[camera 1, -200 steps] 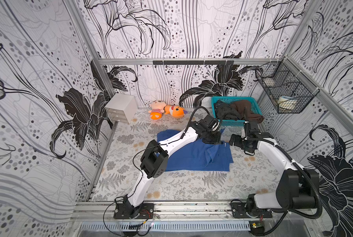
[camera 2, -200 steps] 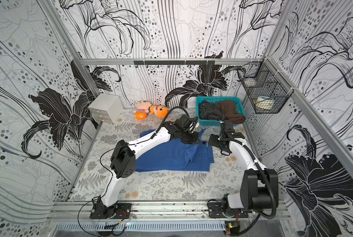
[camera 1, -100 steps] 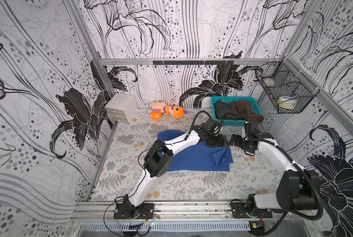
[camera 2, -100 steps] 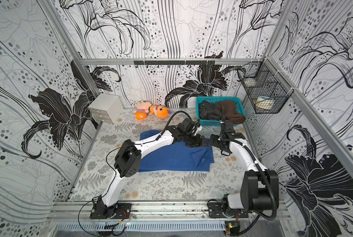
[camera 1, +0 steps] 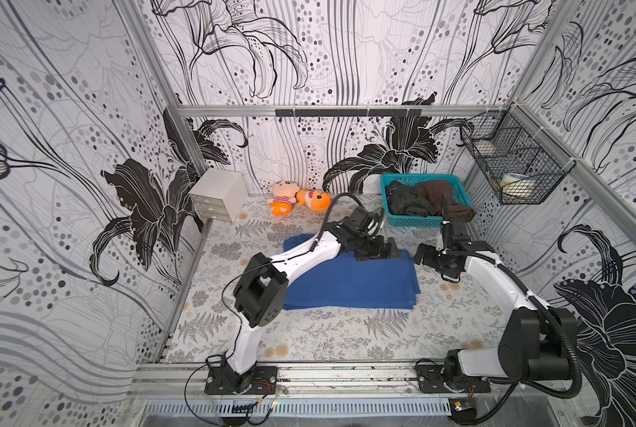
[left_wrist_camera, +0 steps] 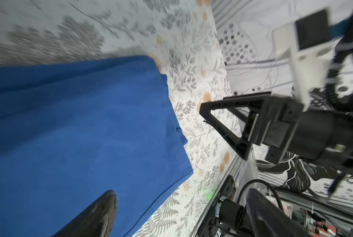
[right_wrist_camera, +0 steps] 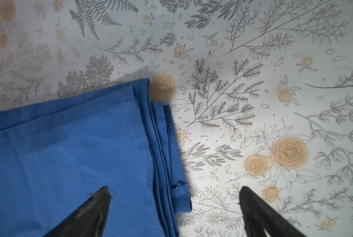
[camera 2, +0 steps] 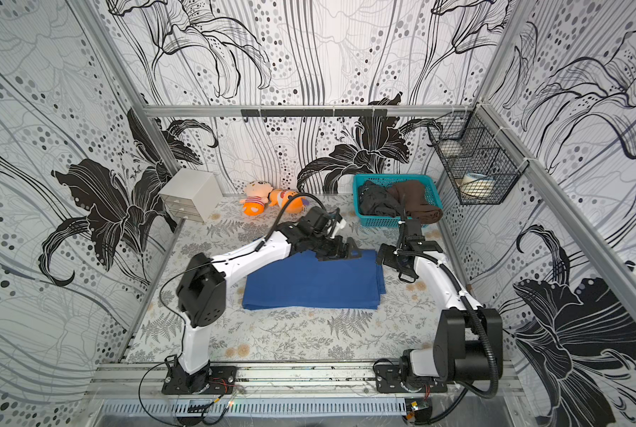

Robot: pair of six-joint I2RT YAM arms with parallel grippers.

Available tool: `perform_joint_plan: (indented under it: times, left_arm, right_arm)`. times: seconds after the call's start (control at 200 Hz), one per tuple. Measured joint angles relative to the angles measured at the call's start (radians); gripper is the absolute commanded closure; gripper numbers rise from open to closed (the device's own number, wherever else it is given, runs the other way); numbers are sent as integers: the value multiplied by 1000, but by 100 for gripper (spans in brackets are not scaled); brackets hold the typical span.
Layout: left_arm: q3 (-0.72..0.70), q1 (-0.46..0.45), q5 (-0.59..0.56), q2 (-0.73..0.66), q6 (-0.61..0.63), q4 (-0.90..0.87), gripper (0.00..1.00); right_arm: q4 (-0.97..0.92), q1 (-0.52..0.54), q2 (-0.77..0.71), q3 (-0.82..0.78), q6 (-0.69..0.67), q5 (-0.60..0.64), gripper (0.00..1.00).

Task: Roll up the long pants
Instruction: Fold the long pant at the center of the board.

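**Desk:** What are the tools doing?

**Photographer:** The left tool (camera 1: 383,249) is spread above the far edge of the long pants (camera 1: 349,284), close to their far right corner. Its wrist view shows one finger (left_wrist_camera: 99,213) over blue cloth, pinching nothing. The right tool (camera 1: 434,263) is spread as well and straddles the right-hand edge of the pants. One finger (right_wrist_camera: 89,211) is over the cloth and the other (right_wrist_camera: 257,213) is over the bare floral surface (right_wrist_camera: 253,92).

**Desk:** Is either one touching the cloth?

**Photographer:** Cannot tell (the left wrist view is badly blurred).

**Desk:** And the pants themselves?

**Photographer:** Royal blue, folded into a flat rectangle, lying mid-surface between the two arms in both top views. At the right-hand edge the stacked layers show, with a stitched hem on top.

**Desk:** What's further out?

**Photographer:** A teal basket (camera 1: 409,221) stands at the back right, beyond the right tool. It holds a dark grey garment (camera 1: 405,203) and a brown garment (camera 1: 442,194), and the brown one spills over the rim. A plush doll (camera 1: 282,199) in orange stripes and an orange plush toy (camera 1: 316,199) lie side by side against the back wall. A white drawer unit (camera 1: 218,190) sits in the back left corner. A black wire basket (camera 1: 519,185) hangs on the right wall.
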Motion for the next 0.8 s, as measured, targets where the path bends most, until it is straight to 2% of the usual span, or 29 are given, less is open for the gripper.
perform_joint_plan:
  times: [0.215, 0.506, 0.636, 0.801]
  left_arm:
    - [-262, 199, -92, -243, 19, 6, 1]
    - [-486, 248, -180, -356, 57, -40, 1]
    - [-616, 308, -180, -404, 52, -29, 1]
    - [-673, 347, -185, -423, 45, -19, 1]
  right_arm:
    - [5, 2, 54, 0, -15, -68, 1]
    - [10, 97, 114, 2, -40, -102, 0]
    - [6, 158, 142, 13, -56, -101, 0]
    - [1, 194, 168, 26, -56, -94, 0]
